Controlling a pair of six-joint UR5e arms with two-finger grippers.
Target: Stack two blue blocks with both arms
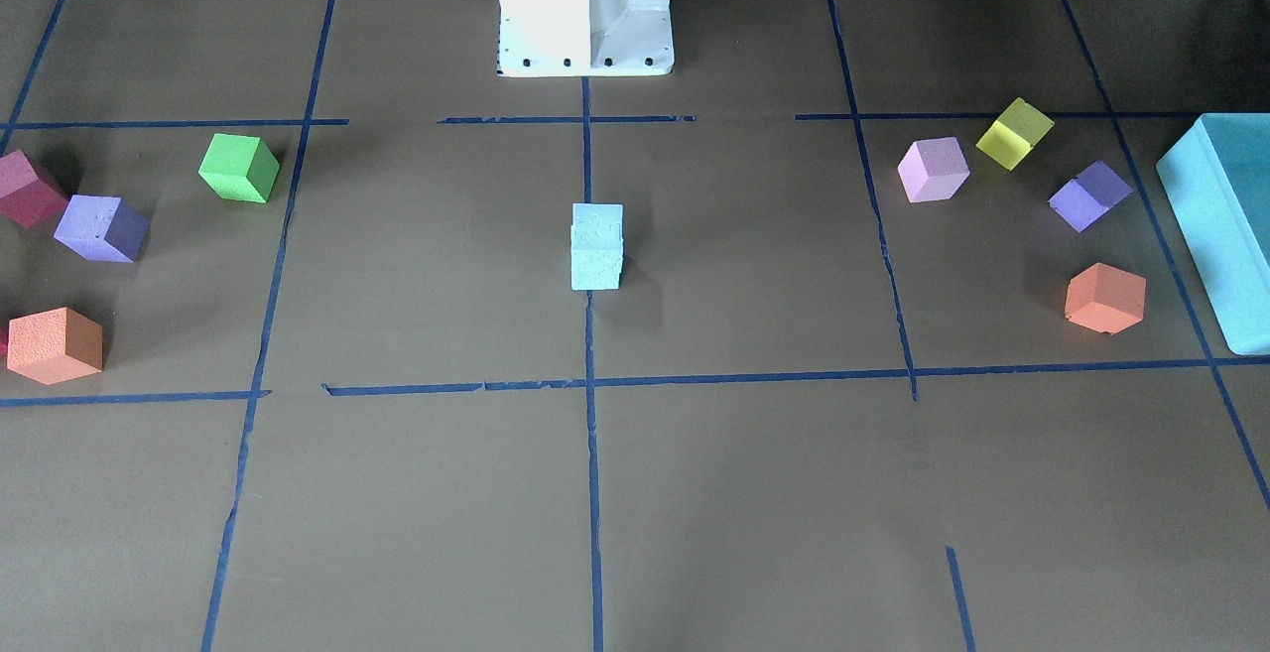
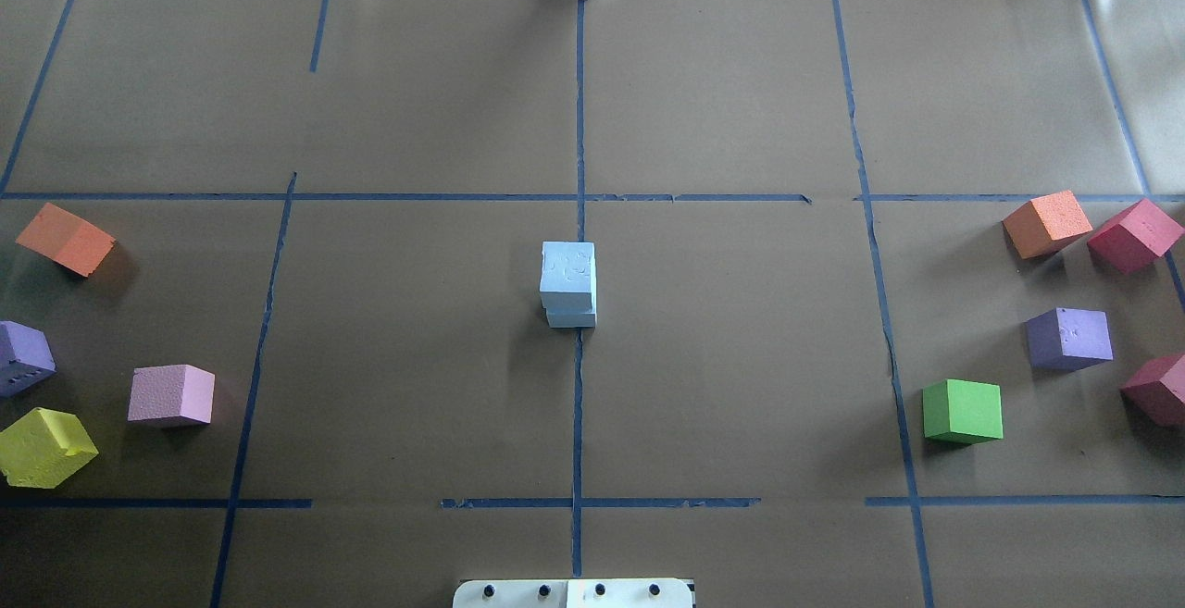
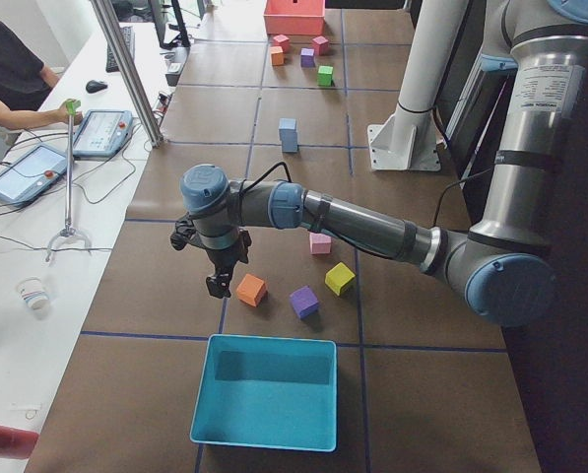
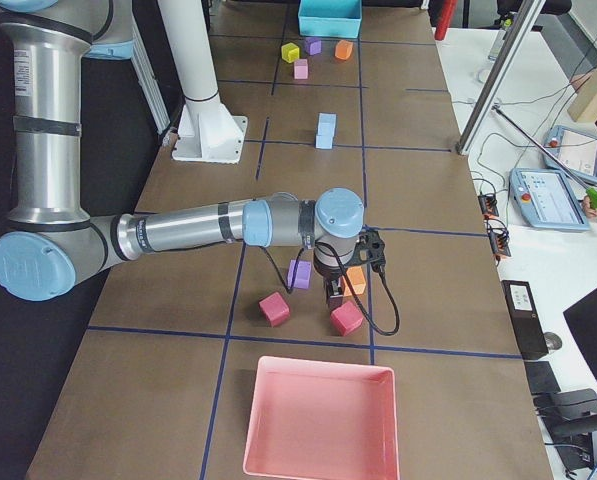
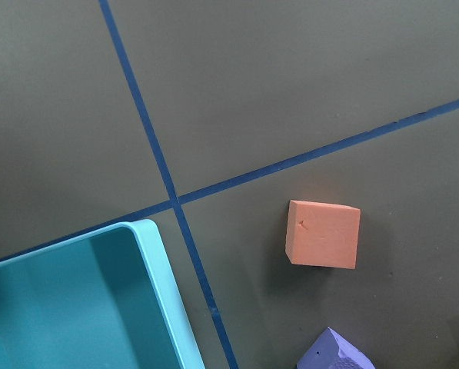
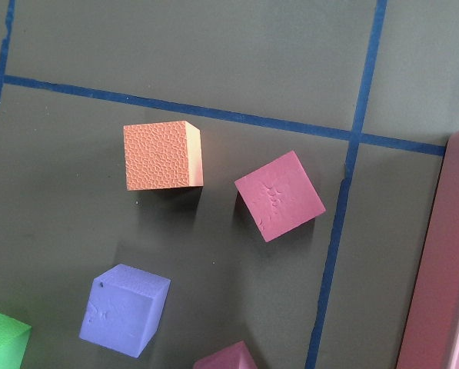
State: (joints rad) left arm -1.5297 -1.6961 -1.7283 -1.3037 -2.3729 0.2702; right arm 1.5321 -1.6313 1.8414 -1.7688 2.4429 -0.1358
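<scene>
Left end of the counter (image 2: 407,386): the teal box (image 3: 264,434) sits by the edge. The left arm (image 3: 362,222) reaches out high, and the left hand (image 3: 218,284) points down over the counter, near the left orange cube (image 3: 251,289). Only the side camera shows this hand, but it is wide open and holds nothing. Its wrist camera looks down on that orange cube, a corner of the box and the tip of a left purple cube (image 5: 335,352). A pink cube (image 2: 171,395) and a yellow cube (image 2: 44,446) lie in the same group.

Centre: the top blue block (image 2: 567,273) rests on the bottom blue block (image 2: 571,318), edges nearly flush. The stack stands on the middle tape line (image 2: 580,127), well apart from both hands and both groups of cubes.

Right end: green cube (image 2: 963,411), right purple cube (image 2: 1069,338), right orange cube (image 2: 1046,223) and crimson cubes (image 2: 1134,235), with the pink tray (image 4: 318,420) beyond them. The right arm (image 4: 188,228) is held high, and the right hand (image 4: 335,292) points down from well above the orange and crimson cubes. Again only a side camera shows it, but it is wide open and holds nothing.
</scene>
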